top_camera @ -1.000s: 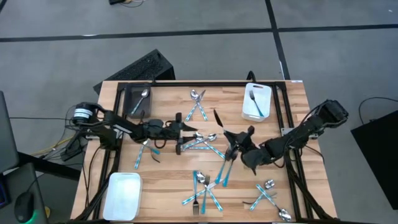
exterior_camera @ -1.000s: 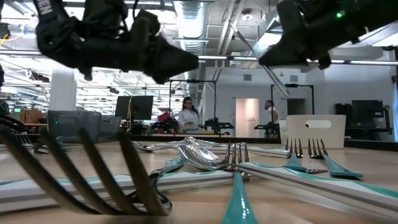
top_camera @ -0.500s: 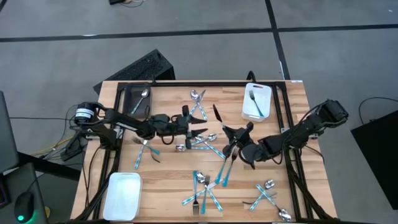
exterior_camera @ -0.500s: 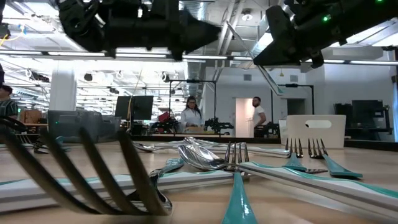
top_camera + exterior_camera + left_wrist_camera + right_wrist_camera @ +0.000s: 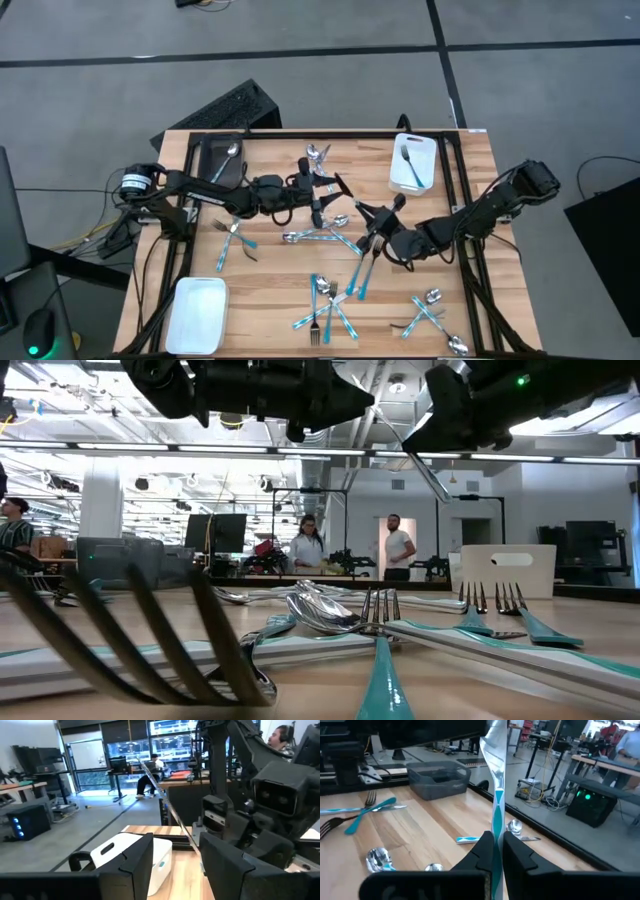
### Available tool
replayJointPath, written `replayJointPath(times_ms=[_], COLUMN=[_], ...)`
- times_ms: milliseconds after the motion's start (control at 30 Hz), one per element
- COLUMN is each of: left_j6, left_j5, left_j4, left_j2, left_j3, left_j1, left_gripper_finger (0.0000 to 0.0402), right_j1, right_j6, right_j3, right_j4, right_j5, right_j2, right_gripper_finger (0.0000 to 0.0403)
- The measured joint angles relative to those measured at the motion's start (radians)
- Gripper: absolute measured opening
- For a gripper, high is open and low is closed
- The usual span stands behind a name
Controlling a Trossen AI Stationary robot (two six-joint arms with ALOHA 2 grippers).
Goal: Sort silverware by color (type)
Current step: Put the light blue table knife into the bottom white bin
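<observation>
Right gripper [image 5: 494, 851] is raised above table centre, clenched on the teal handle of a knife [image 5: 495, 780], blade pointing up. Left gripper [image 5: 328, 196] is held aloft just beside it, jaws spread, nothing between them. Remaining silverware [image 5: 330, 300] is scattered over the table [image 5: 270, 300]; one piece, probably a fork [image 5: 411, 163], is seen in the white tray [image 5: 412, 182].

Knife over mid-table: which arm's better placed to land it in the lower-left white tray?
Probably left. The right claw is shut on the knife, but the white tray lies on the left arm's side, far from the right base. The left claw hangs open beside the blade, ready for handover.
</observation>
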Motion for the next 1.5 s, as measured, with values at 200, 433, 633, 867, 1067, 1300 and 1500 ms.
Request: replayJointPath(times_ms=[200,433,633,867,1067,1300,1500], left_j6=[-0.057,-0.087,-0.061,0.011,-0.013,-0.254,-0.453], left_j5=[0.010,0.078,0.128,0.133,0.038,0.031,0.046], left_j4=[0.000,0.007,-0.001,-0.218,-0.749,-1.359,-1.718], left_j2=[0.000,0.000,-0.001,-0.067,-0.337,-0.690,-0.821], left_j3=[0.000,0.000,0.000,0.000,0.001,0.093,0.268], left_j1=[0.031,0.058,0.061,0.059,0.041,0.011,0.010], left_gripper_finger=[0.0122,0.0075,0.0025,0.0001,0.0000,0.0000,0.0000], right_j1=[-0.022,-0.032,-0.032,-0.031,-0.039,-0.067,-0.114], right_j6=[-0.068,-0.183,-0.181,-0.129,-0.008,0.119,0.189], right_j3=[0.000,0.000,0.000,0.000,0.000,0.000,0.000], right_j4=[0.002,0.002,-0.004,-0.002,-0.002,-0.084,-0.104], right_j5=[0.001,0.000,0.000,-0.137,-0.132,-0.133,-0.156], right_j2=[0.000,0.000,0.000,0.000,0.000,0.000,0.000], right_gripper_finger=[0.0042,0.0043,0.0043,0.0058,0.0073,0.0075,0.0075])
